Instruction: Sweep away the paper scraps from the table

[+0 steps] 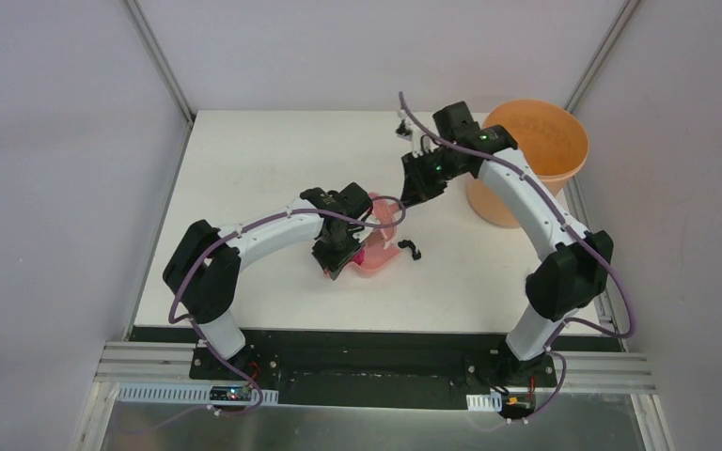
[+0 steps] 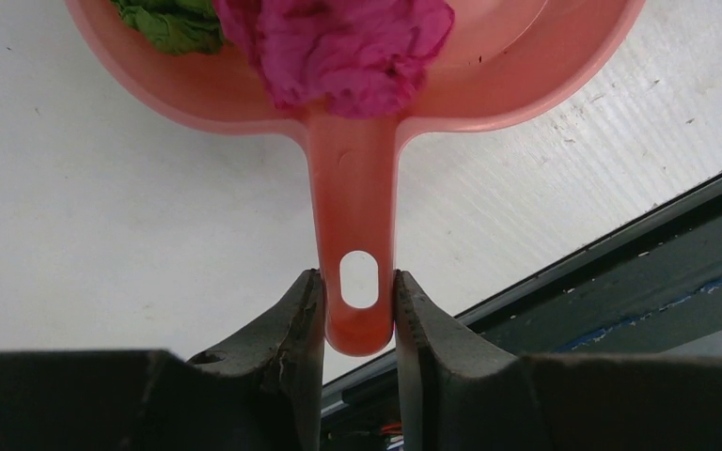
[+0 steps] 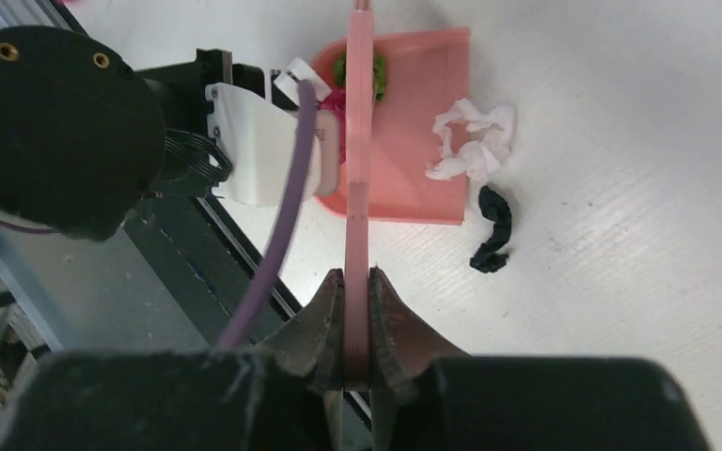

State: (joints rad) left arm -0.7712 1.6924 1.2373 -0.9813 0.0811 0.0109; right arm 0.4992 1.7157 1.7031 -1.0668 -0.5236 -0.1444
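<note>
The left hand (image 2: 358,293) was pinched onto the handle end of the pink dustpan (image 2: 357,188); whether the pan touched the white worktop (image 1: 263,169) could not be told. Of the paper scraps, a magenta scrap (image 2: 338,47) and a green scrap (image 2: 174,23) were seen inside the dustpan. A white scrap (image 3: 470,141) lay across its open lip, and a black scrap (image 3: 494,230) lay on the worktop just beside that lip. The right hand (image 3: 357,315) was clamped on a thin pink brush (image 3: 358,188) held above the dustpan. An orange bucket (image 1: 536,141) stood well apart from the dustpan.
</note>
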